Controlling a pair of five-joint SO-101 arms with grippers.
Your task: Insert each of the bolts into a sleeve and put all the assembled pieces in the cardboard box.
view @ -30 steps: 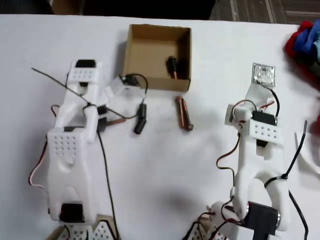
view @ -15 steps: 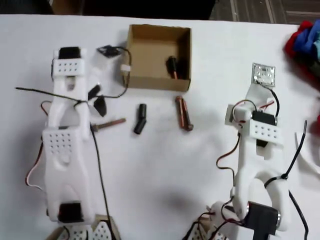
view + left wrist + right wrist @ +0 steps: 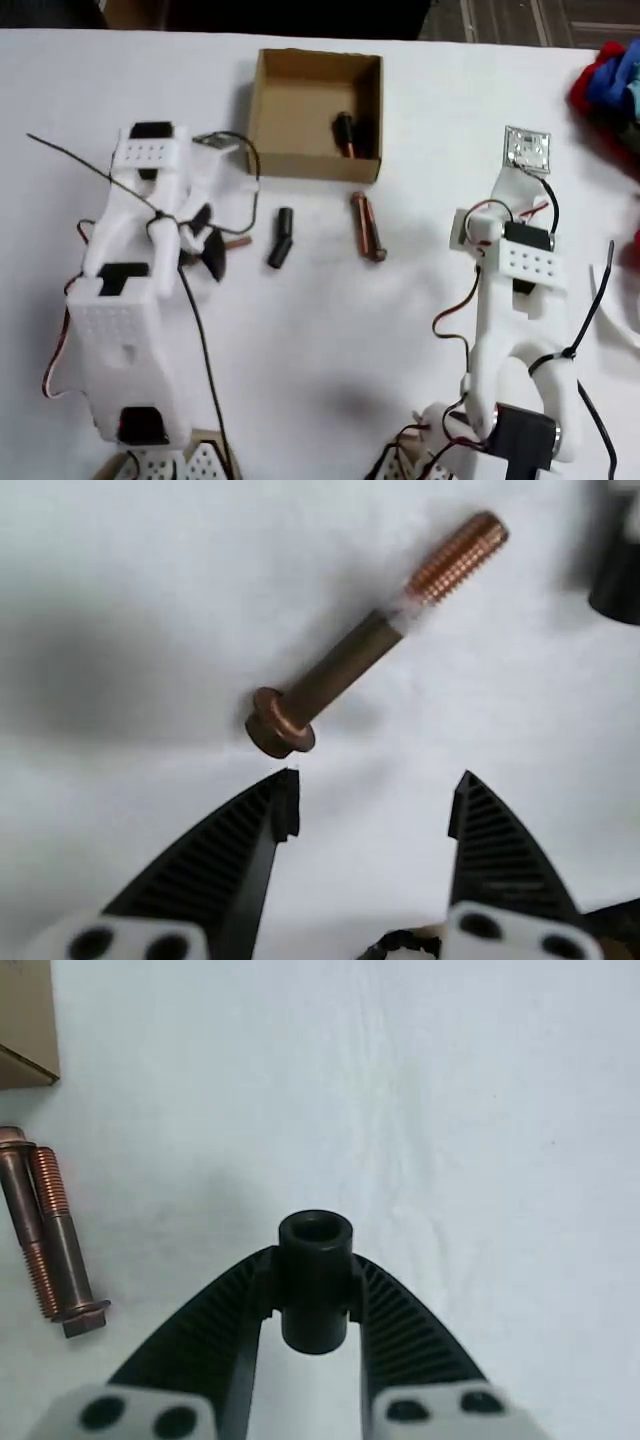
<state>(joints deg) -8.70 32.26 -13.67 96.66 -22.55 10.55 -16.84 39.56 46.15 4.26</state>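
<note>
My left gripper point(image 3: 370, 800) is wide open, with bare table point(image 3: 120, 560) between the jaws. It stops just short of the flanged head of a copper bolt point(image 3: 350, 660).

1. In the high view this gripper point(image 3: 207, 242) is at centre left of the frame. The bolt point(image 3: 236, 241) lies flat just beside it, thread pointing right. I judge the wide opening is there to straddle the shank. The bolt lies at an angle to the jaw line, so the wrist will need squaring up before I close.

2. Just right of the bolt, and apart from it, two loose sleeves point(image 3: 281, 237) lie almost end to end. One of them sits near the thread tip in the left wrist view. That is close enough to be knocked, so I would approach with care.

3. The cardboard box point(image 3: 310, 165) is at upper centre, open at the top. One assembled piece point(image 3: 344, 134) rests against its right wall. I read that as one unit delivered.

4. Below the box's lower right corner, two bolts point(image 3: 367, 226) lie side by side and touching. The right wrist view shows them point(image 3: 45, 1230) head to tail.

5. At the right of the frame, my right gripper point(image 3: 314, 1265) is clamped on a black sleeve point(image 3: 315, 1250). The sleeve is held upright with its bore open toward the camera. I judge this grip presents the hole so a bolt can be fed in.
</note>
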